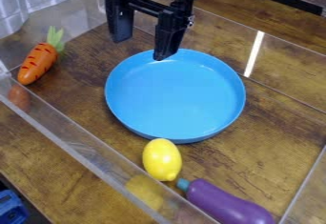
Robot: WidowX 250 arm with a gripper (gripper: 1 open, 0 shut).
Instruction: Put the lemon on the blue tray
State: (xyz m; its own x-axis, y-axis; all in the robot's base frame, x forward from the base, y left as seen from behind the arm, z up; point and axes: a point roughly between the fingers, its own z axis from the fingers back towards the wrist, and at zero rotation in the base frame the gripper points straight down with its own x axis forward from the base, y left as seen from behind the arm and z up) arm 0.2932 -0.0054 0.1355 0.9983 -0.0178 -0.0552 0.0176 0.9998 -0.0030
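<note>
The lemon, a small bright-yellow oval, lies on the wooden table just below the near rim of the blue tray, a large round shallow dish in the middle of the view. My black gripper hangs over the tray's far left rim, pointing down. Its two fingers stand apart with nothing between them. The lemon is well clear of the gripper, on the opposite side of the tray.
An orange carrot with a green top lies at the left. A purple eggplant sits right of the lemon at the bottom. Low clear plastic walls fence the wooden table.
</note>
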